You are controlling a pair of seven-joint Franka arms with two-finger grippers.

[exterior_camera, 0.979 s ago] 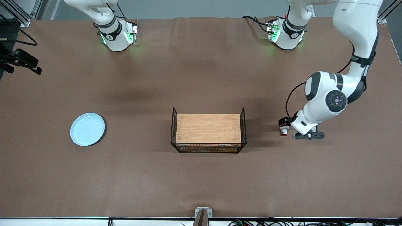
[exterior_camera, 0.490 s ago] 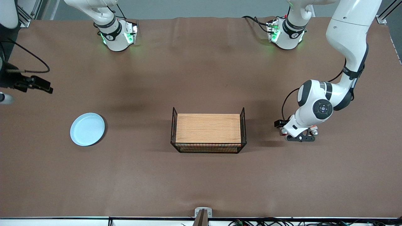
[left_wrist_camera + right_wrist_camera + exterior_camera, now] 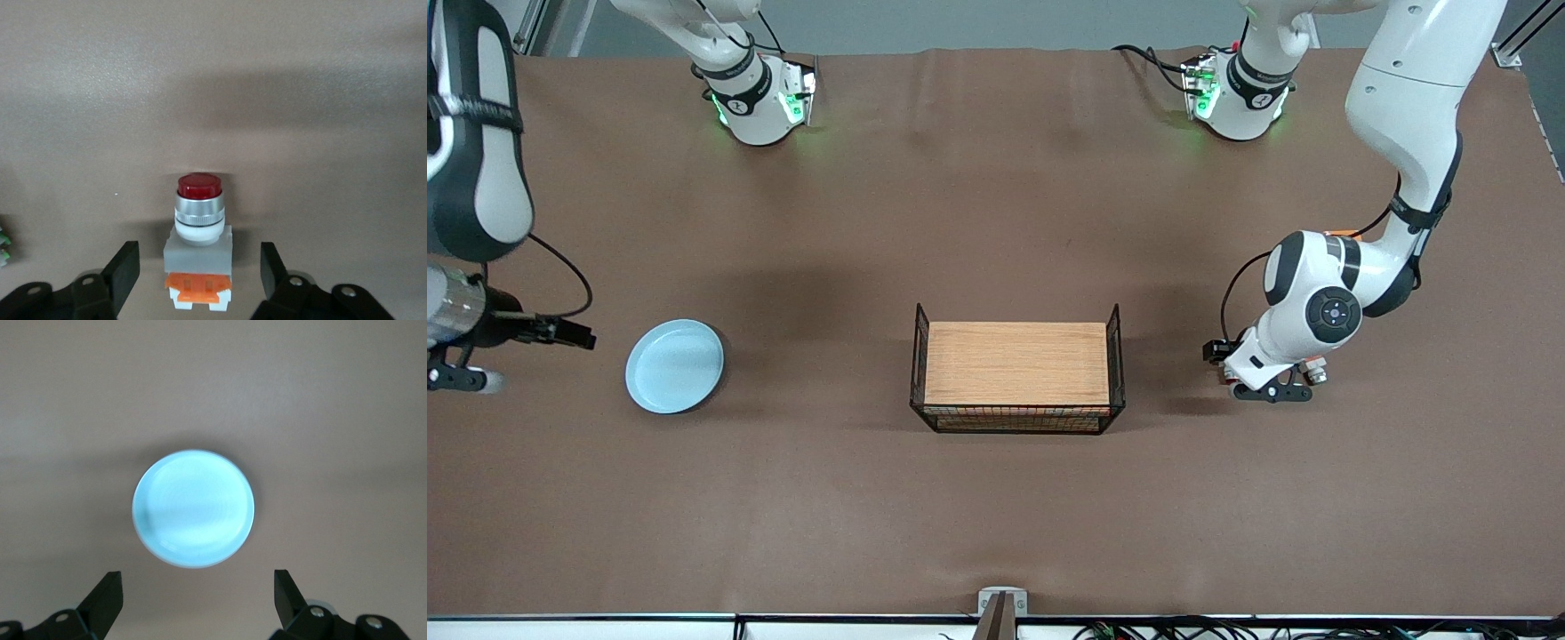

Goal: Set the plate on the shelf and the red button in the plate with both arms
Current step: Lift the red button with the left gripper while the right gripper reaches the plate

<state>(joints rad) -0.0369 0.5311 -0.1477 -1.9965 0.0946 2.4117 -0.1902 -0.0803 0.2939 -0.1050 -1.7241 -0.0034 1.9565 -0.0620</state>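
Observation:
The red button [image 3: 198, 230] lies on its side on the brown table, toward the left arm's end. It has a dark red cap, a silver ring, a white body and an orange block. My left gripper [image 3: 198, 270] is low around it, open, one finger on each side of the body with a gap on both sides. In the front view the left gripper [image 3: 1272, 391] covers most of the button. The pale blue plate [image 3: 674, 365] lies flat toward the right arm's end. My right gripper [image 3: 198, 597] hangs open above the table beside the plate [image 3: 193, 509], holding nothing.
A wooden tray [image 3: 1016, 360] with black wire end walls stands mid-table between the plate and the button. The two arm bases are along the table edge farthest from the front camera. A camera mount [image 3: 1000, 609] sits at the nearest edge.
The left gripper has come down over the red button, so that it now straddles it. The right arm has swung into view and come down beside the plate.

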